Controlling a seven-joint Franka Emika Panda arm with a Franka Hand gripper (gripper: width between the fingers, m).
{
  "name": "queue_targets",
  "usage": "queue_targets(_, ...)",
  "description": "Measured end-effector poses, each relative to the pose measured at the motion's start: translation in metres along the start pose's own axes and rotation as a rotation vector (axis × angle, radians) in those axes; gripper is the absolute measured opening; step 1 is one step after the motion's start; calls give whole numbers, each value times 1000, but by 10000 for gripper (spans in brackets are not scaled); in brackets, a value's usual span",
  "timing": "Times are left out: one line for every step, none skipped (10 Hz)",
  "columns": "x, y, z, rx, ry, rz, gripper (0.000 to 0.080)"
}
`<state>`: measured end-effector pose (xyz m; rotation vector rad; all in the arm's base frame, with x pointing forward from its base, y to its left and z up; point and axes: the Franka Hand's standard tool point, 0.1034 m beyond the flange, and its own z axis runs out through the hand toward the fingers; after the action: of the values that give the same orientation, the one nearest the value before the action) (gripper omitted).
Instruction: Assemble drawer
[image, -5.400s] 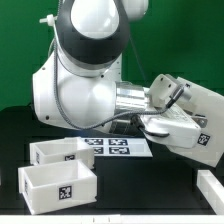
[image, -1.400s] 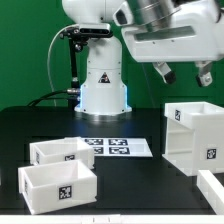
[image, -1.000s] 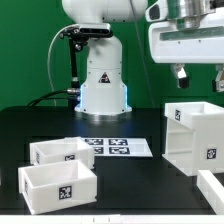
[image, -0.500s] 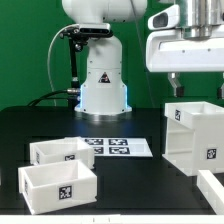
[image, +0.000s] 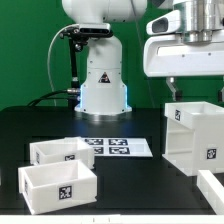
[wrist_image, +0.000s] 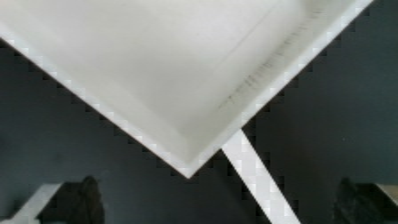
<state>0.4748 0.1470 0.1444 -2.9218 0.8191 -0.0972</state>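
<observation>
Exterior view's left: the farther tray (image: 63, 152) and nearer tray (image: 57, 186) sit loose on the tabletop (image: 20, 128). Centre: the marker board (image: 118, 147). Exterior view's right: the casing (image: 195, 140) stands upright with your tool (image: 197, 90) hovering above it, spread wide and empty. This looks like the retreat after a release. One finger is cut off by the frame edge.

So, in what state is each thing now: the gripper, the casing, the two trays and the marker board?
Gripper: open, holding nothing, above the casing.
Casing: upright on the table, no tray in it.
Far tray: on the table, open side up, empty.
Near tray: on the table, open side up, empty.
Marker board: flat on the table.
</observation>
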Motion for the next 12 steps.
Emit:
queue_targets(0, 6, 4, 11, 7, -184, 649)
queue_targets(-3, 18, 12, 15, -4, -290, 649)
queue_targets(-8, 22, 16, 14, -1, -359, 649)
queue_targets(-15, 21, 19, 12, 4, -385, 649)
queue_targets(-13, 20, 18, 14, 4, -377, 649)
queue_targets(-13, 21, 18, 14, 4, -377, 649)
queue_targets(-12, 23, 20, 13, 4, -440, 649)
queue_targets(-6, 31, 26, 13, 1, -542, 649)
queue_targets(2, 37, 29, 17, 13, -593, 649)
queue_targets(4, 41, 35, 22, 40, -658, 649)
queue_targets(5, 47, 42, 21, 45, -679, 649)
queue_targets(6, 49, 43, 23, 42, -664, 649)
